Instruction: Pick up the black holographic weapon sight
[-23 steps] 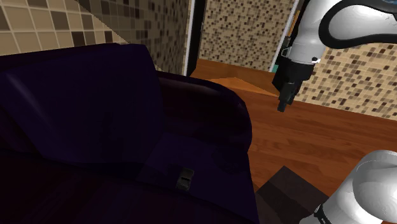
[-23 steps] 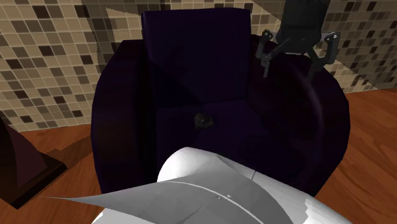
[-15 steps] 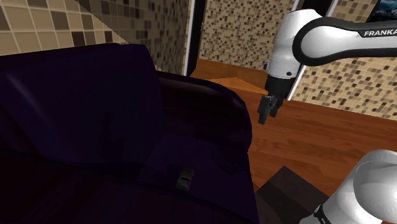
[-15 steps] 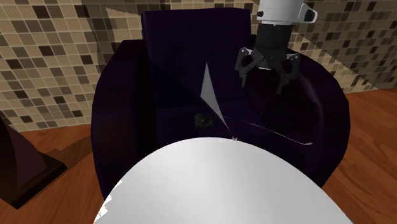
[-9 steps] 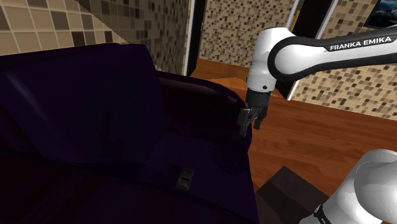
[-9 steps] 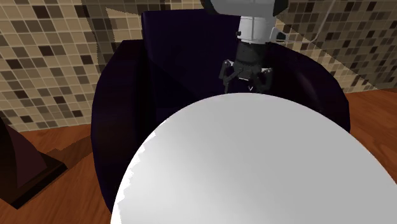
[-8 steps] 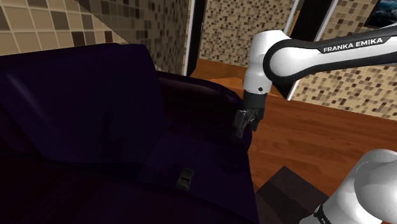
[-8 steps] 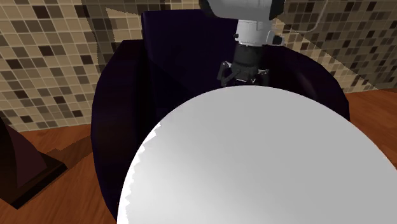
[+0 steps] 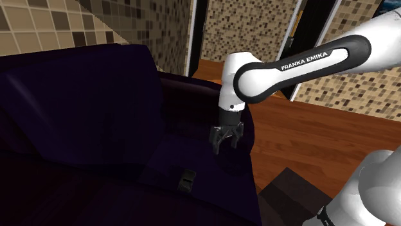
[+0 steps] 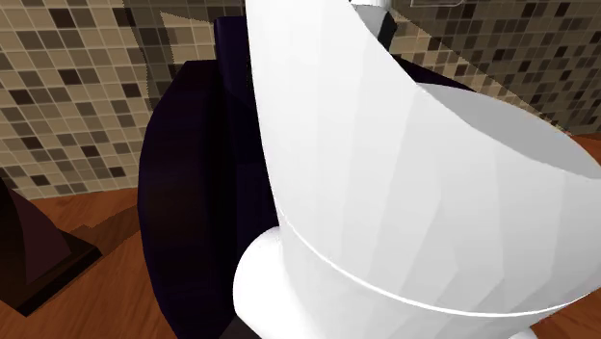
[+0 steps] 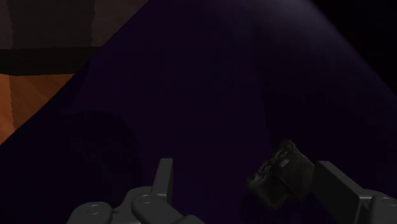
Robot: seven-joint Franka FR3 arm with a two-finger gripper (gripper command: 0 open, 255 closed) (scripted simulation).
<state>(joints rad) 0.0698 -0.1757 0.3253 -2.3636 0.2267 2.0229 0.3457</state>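
In the shoulder view, your claw hangs over the seat of a dark purple armchair. Its two fingers are spread apart and there is nothing in them. The small black sight lies on the seat, lower down and to the shoulder view's left of the claw, not touching it. The white arm reaches in from the right, above a brown wooden floor.

In the second exterior view, the arm is right in front of the camera. You can see the armchair behind it, and a wall of little brown tiles.

In the wrist view, the claw is open. The sight lies on the dark seat between the two fingers, nearer to one of them than the other. They are not closed on it.
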